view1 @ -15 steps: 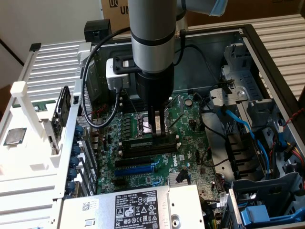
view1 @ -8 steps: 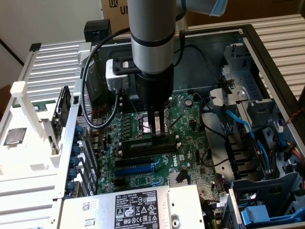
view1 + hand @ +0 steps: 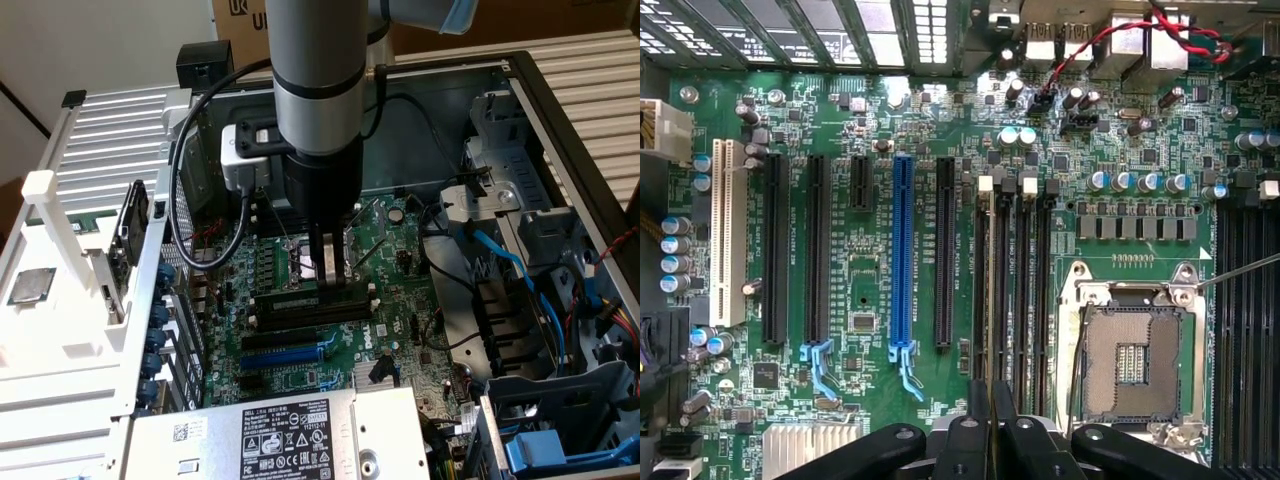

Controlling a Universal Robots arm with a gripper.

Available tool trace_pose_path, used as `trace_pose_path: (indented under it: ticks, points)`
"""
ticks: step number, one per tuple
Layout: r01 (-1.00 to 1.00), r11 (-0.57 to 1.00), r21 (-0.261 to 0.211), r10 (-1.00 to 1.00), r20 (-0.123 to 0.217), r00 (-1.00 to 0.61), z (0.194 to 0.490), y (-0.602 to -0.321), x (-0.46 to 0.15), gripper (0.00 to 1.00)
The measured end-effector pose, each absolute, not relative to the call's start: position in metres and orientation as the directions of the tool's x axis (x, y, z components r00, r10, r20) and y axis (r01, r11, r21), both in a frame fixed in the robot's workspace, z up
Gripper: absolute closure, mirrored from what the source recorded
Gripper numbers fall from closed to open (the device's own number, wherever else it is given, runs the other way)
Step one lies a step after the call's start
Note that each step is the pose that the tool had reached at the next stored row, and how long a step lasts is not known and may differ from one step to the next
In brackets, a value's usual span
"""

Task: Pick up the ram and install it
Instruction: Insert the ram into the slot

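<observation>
The pincer (image 3: 990, 425) stands narrow, its two dark fingers nearly together. I judge them to be closed on the upper edge of the memory stick (image 3: 985, 290). The stick shows edge-on as a pale thin strip along the outermost of the black memory slots (image 3: 1025, 290), the one farthest from the open processor socket (image 3: 1133, 360).

The step in hand looks like the install itself: the stick is over or partly in its slot, and I cannot tell whether it is seated. Finishing calls for a straight, even downward push with the stick kept upright, until the white end clips (image 3: 987, 184) close.

Farther off is the blue slot (image 3: 903, 250).
</observation>
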State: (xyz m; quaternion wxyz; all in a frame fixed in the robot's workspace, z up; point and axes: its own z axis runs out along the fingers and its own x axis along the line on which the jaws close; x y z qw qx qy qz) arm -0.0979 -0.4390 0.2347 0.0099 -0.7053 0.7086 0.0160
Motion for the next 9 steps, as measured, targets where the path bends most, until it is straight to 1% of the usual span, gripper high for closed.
trace_pose_path:
  ticks: [9]
  points:
    - [-1.0,0.004,0.007,-0.999,-0.036,-0.005,0.2342,-0.4391,-0.0979,0.87]
